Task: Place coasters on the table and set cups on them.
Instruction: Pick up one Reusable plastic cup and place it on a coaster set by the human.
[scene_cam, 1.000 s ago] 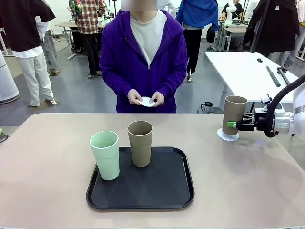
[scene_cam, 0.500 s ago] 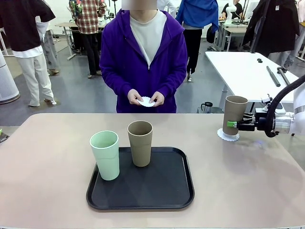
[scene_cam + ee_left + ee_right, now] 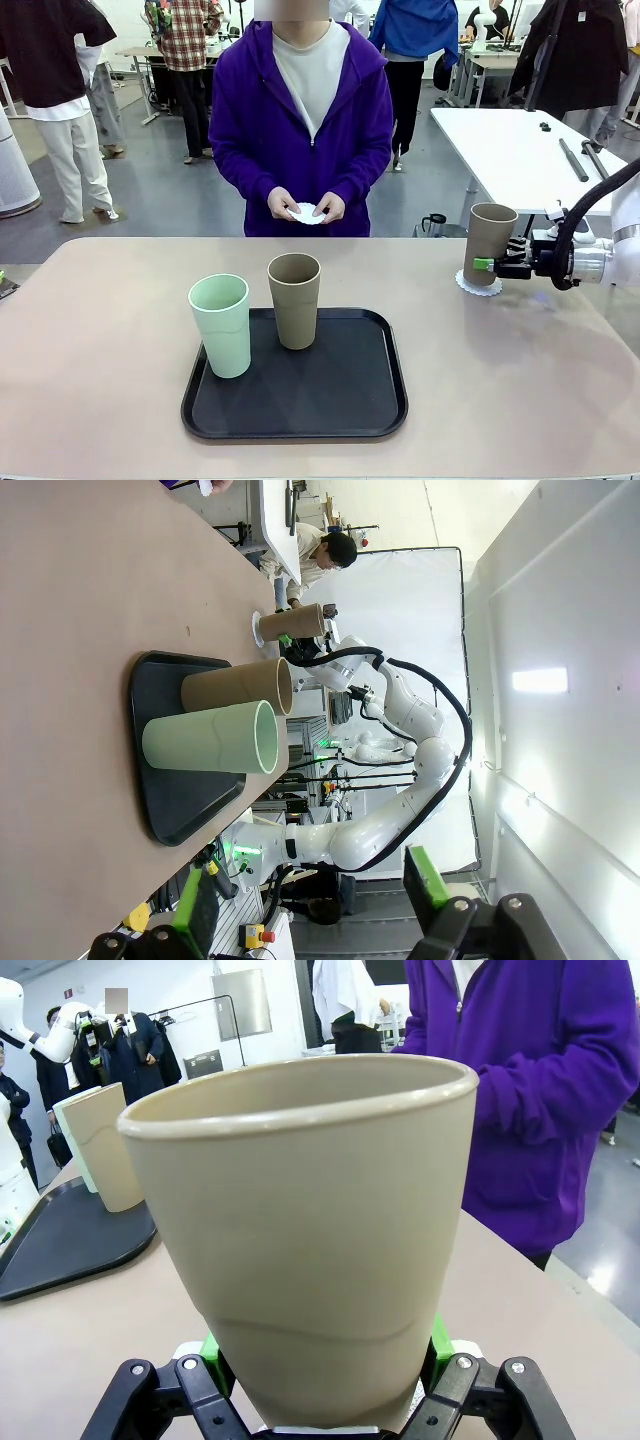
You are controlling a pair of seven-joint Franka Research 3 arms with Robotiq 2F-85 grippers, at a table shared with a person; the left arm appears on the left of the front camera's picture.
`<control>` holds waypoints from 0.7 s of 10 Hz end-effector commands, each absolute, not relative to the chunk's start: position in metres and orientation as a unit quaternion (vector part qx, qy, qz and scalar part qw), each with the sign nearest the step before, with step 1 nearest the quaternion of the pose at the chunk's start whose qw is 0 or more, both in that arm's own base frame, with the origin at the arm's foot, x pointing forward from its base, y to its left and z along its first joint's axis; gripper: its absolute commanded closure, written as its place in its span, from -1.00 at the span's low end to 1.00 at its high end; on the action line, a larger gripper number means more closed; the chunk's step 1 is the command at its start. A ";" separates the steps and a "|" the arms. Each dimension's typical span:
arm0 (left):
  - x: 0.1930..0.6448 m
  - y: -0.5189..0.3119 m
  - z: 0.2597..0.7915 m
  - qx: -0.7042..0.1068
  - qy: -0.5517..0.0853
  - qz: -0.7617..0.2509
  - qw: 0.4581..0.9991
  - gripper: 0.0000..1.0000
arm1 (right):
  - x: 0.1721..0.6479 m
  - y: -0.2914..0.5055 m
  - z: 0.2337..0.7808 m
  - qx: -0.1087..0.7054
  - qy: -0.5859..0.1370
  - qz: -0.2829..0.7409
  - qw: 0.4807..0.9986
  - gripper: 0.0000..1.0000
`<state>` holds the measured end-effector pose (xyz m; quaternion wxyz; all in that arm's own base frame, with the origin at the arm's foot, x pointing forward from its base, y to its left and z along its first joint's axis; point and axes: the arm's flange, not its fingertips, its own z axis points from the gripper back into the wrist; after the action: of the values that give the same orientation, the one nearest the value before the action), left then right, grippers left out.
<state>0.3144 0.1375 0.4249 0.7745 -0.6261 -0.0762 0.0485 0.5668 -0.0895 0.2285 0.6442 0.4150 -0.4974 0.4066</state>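
My right gripper [image 3: 486, 265] is shut on a tan cup [image 3: 491, 244] low on its side, at the table's [image 3: 520, 380] far right. The cup's base is on or just above a white lacy coaster [image 3: 477, 284]; I cannot tell if they touch. In the right wrist view this cup [image 3: 310, 1230] sits between the green pads [image 3: 212, 1350]. A mint green cup [image 3: 222, 325] and a second tan cup [image 3: 295, 300] stand on the black tray [image 3: 295, 405]. The person holds another coaster [image 3: 307, 212] in both hands. My left gripper [image 3: 310, 905] is open and holds nothing.
The person in a purple jacket [image 3: 300, 120] stands at the far edge, in the middle. A white table [image 3: 520, 150] stands behind on the right. The left wrist view shows the tray [image 3: 165, 800], both cups on it and the right arm [image 3: 400, 695] farther off.
The right gripper has kept the tan cup over the coaster. The cups on the tray and the person's hands have not moved.
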 end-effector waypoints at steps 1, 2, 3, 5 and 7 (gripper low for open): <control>0.315 0.137 0.426 -0.630 -0.081 0.048 0.771 -1.00 | 0.576 -0.089 0.223 0.415 -0.506 0.413 0.633 -0.67; 0.315 0.137 0.426 -0.630 -0.081 0.048 0.771 -1.00 | 0.577 -0.089 0.220 0.416 -0.503 0.414 0.635 -0.67; 0.315 0.137 0.426 -0.630 -0.081 0.048 0.771 -1.00 | 0.578 -0.089 0.218 0.415 -0.501 0.414 0.637 -0.67; 0.315 0.137 0.426 -0.630 -0.081 0.048 0.771 -1.00 | 0.579 -0.091 0.215 0.415 -0.494 0.416 0.640 -1.00; 0.315 0.137 0.426 -0.630 -0.081 0.048 0.771 -1.00 | 0.576 -0.092 0.215 0.403 -0.481 0.424 0.653 -1.00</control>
<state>0.3144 0.1375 0.4249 0.7745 -0.6261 -0.0762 0.0485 0.5720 -0.0915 0.2158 0.6465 0.4150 -0.4911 0.4107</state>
